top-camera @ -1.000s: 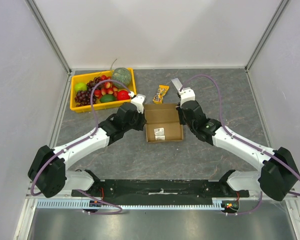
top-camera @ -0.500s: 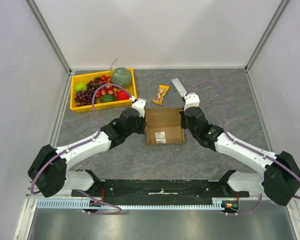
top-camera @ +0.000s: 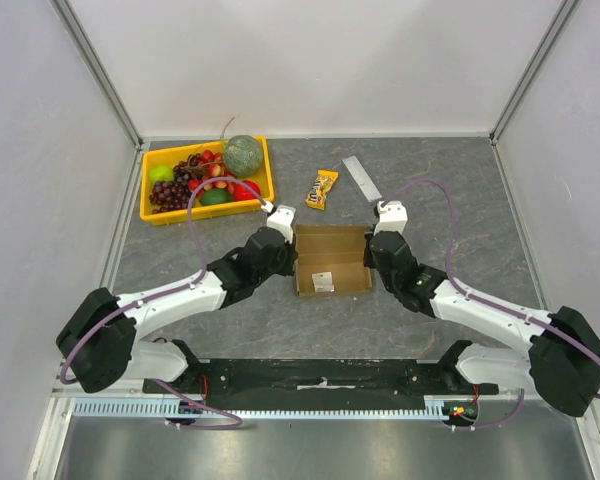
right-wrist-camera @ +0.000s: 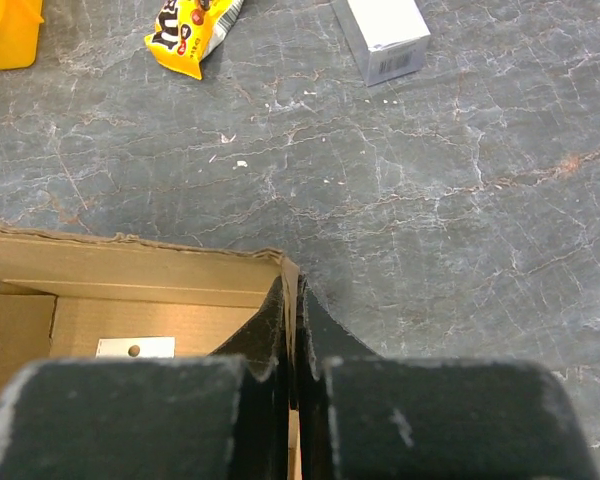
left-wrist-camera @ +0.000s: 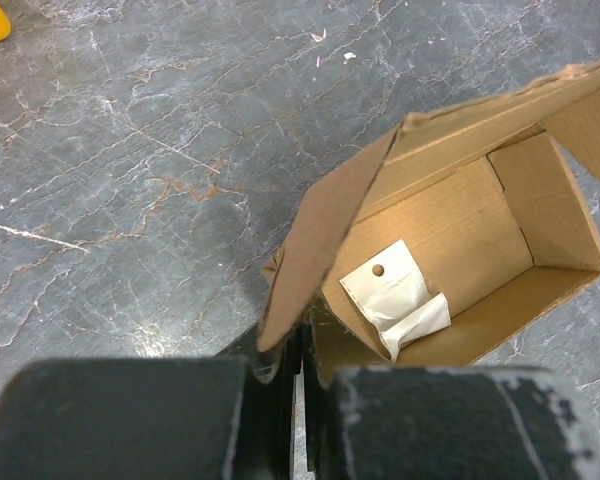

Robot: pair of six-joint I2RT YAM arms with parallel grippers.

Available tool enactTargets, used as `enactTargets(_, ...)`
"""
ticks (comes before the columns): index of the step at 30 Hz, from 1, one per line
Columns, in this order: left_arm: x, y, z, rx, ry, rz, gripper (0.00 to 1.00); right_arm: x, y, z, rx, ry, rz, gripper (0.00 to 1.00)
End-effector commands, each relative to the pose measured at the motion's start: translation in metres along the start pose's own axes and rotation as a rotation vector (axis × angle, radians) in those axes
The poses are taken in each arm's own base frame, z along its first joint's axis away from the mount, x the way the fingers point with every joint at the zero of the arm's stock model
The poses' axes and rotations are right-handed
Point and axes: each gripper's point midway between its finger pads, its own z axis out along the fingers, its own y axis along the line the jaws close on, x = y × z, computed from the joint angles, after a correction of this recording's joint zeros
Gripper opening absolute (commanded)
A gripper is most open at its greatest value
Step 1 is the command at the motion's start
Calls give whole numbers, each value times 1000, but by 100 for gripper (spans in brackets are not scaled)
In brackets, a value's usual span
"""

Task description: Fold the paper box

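At desk (top-camera: 430, 190) centre, open paper box (top-camera: 330, 262); left end effector (left-wrist-camera: 300, 375) clamped on left wall, right end effector (right-wrist-camera: 292, 330) on right wall. Likely light, stiff card; pinch wall edges.

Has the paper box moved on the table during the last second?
Yes. The paper box has slid downward in the top view, away from the yellow snack packet.

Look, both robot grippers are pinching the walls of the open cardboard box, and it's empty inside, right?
Not quite. The cardboard box isn't empty: a small white packet lies on its floor, as the left wrist view shows. The rest holds: the left gripper and the right gripper each pinch a wall.
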Motion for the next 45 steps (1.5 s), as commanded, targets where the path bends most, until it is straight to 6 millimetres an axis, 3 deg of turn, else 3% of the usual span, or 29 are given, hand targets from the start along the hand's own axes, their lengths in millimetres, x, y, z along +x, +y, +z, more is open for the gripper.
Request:
enactTargets(1, -23, -19, 3, 35, -105, -88, 2, -13, 6, -6, 8, -91, 101, 0)
enactTargets(10, -28, -25, 5, 0, -153, -103, 2, -17, 9, -15, 16, -183, 135, 0)
enactTargets(24, -12, -34, 4, -59, -208, -153, 2, -9, 4, -26, 88, -255, 165, 0)
enactTargets(37, -35, -39, 13, -87, -285, -148, 2, -7, 4, -22, 99, -288, 179, 0)
enactTargets(45, -11, -43, 24, -67, -243, -187, 3, -4, 4, -24, 94, -284, 177, 0)
